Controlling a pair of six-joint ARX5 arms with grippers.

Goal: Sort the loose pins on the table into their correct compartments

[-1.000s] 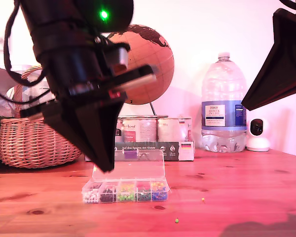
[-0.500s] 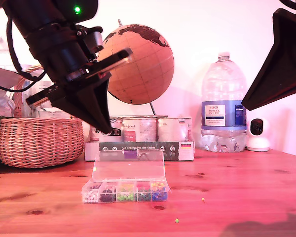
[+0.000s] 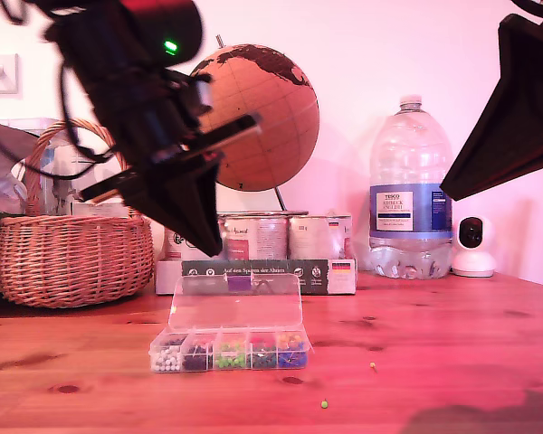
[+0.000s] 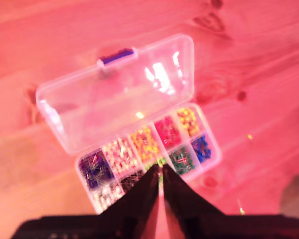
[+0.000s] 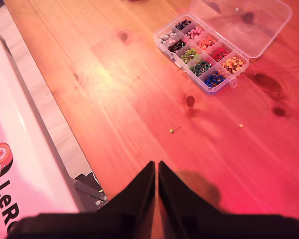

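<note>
- Since a second ago my first gripper (image 3: 208, 242) has risen from low over the pin box (image 3: 231, 348) to well above it, and over the last half second it has shifted slightly toward the exterior view's right; the box and the loose pins lie where they did.
- My first gripper's two dark fingers meet at the tips with nothing visible between them; in its wrist view (image 4: 159, 175) the tips hang over the near row of compartments (image 4: 154, 149).
- Below that gripper the box sits on the table (image 3: 434, 316) with its clear lid (image 4: 117, 92) standing open, tilted back, and its small sections show clusters in white, dark, pink, orange, green, red, yellow and blue.
- My second gripper (image 5: 156, 167) hangs high at the exterior view's right (image 3: 448, 192), well apart from the box; its fingers are pressed together and hold nothing.
- Ahead of my second gripper, between it and the box, a green pin (image 5: 172, 131) lies alone on the bare wood; in the exterior view it is the dot nearest the front edge (image 3: 324, 404).
- A yellow-green pin (image 5: 240, 125) lies farther off to one side, also on the wood, seen in the exterior view at (image 3: 372, 366), toward the right of the box.
- I cannot make out a pink loose pin against the reddish wood.
</note>
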